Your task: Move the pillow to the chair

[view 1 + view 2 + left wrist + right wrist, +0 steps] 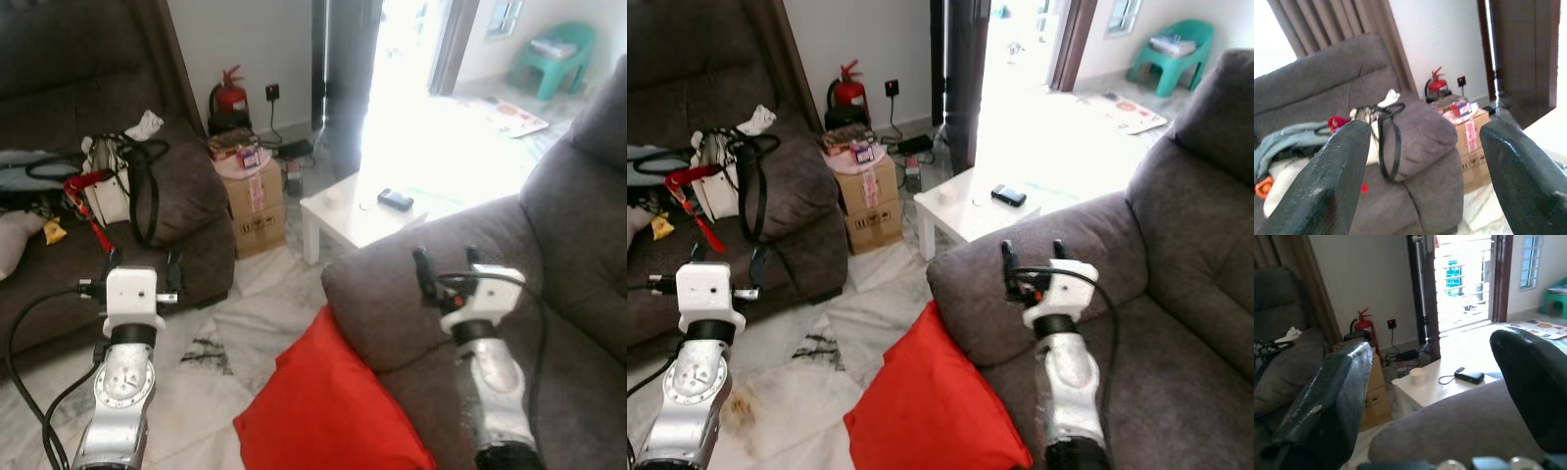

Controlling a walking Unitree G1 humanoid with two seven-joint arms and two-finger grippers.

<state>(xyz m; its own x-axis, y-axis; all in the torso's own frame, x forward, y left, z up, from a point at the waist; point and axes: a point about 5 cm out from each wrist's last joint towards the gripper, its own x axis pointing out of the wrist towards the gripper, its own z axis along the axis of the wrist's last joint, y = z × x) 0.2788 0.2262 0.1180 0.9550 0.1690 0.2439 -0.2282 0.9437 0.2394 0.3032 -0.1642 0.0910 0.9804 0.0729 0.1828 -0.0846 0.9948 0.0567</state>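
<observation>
A grey sofa (578,294) takes up the head view from about 2 to 5 o'clock, its rounded armrest (411,284) reaching toward the centre. A second, darker sofa (69,88) fills the 9 to 11 o'clock region, its seat cluttered with a white bag with black straps (122,181), a red strap (86,206) and some pale cloth. The red pillow (328,411) sits at roughly 6 o'clock, leaning on its edge against the side of the grey sofa's armrest, its lower corner down on the marble floor (211,352). At about 1 o'clock from the pillow stands a low white table (343,220) carrying a small black device (396,200) and, seen from the right wrist, a white cup (1417,377). At 12 o'clock a cardboard box (255,206) stands between the dark sofa and the table, with a red fire extinguisher (231,98) behind it against the wall. A green plastic chair (556,57) sits far off at 1 o'clock, in the bright room beyond the doorway. The left gripper (143,266) is raised at 8 o'clock over the floor in front of the dark sofa, its fingers (1342,166) released and spread wide, holding nothing. The right gripper (446,264) hovers at 4 o'clock above the grey armrest, likewise released, fingers apart and empty, well up and to the right of the pillow.
</observation>
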